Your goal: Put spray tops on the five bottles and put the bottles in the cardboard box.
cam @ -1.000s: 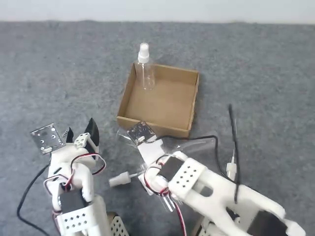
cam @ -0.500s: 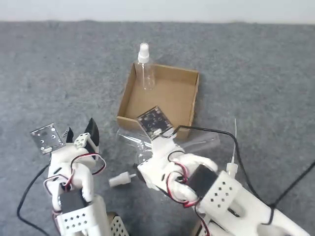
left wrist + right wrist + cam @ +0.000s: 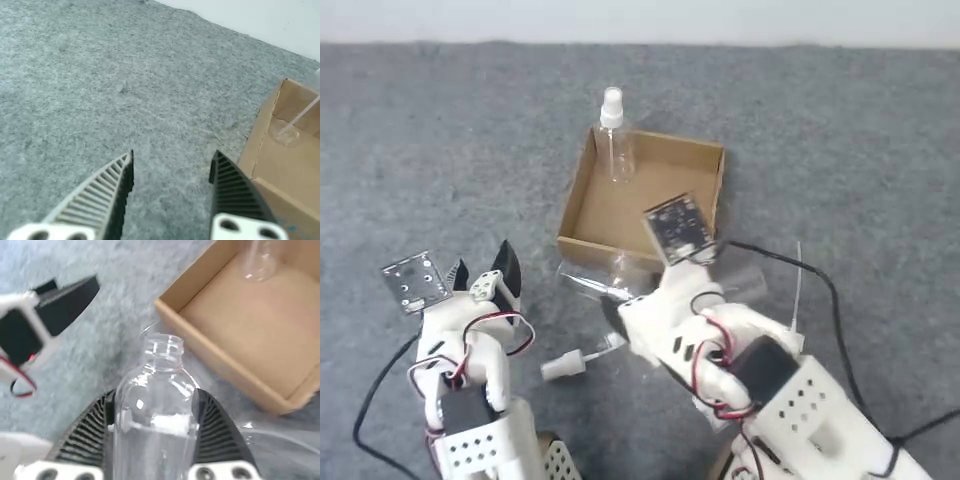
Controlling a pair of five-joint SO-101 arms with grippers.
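As the right arm swings forward, its gripper [image 3: 156, 399], clenched on an uncapped bottle [image 3: 154, 416], now hangs at the cardboard box [image 3: 578, 196] (1 capped bottle [image 3: 616, 140] stands inside). The left gripper [image 3: 172, 161] stays spread and idle. A spray top [image 3: 563, 366] lies behind on the grey carpet [image 3: 440, 150], so capping seems pending.

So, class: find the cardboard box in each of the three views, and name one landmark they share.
High view: the cardboard box sits mid-picture, ahead of both arms.
Left wrist view: its corner lies off to one side of the open fingers.
Right wrist view: it lies just beyond the neck of the gripped uncapped bottle.
Shared landmark: the capped bottle standing in a corner of the box.
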